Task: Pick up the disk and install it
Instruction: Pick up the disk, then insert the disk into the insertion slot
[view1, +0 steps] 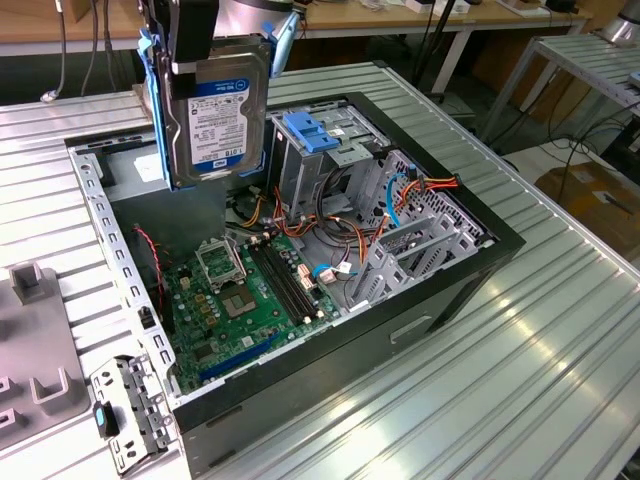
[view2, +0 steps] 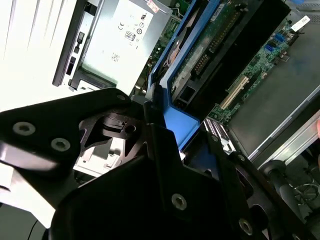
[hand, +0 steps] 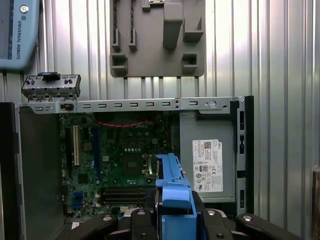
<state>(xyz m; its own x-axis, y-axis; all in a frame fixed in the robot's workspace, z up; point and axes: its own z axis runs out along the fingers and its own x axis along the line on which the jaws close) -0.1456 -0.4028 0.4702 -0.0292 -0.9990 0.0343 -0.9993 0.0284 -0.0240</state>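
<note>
We hold the disk (view1: 218, 120) upright, the gripper (view1: 197, 58) clamped tight on its upper end, above the open computer case (view1: 430, 300): pickup is done, installing it is not.

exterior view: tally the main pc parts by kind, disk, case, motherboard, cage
disk: 1
case: 1
motherboard: 1
cage: 1
total: 4

The exterior view's top edge cuts off the gripper (view1: 195, 58) above the disk (view1: 215, 120). The disk hides much of the power-supply box (view1: 132, 170).
</note>
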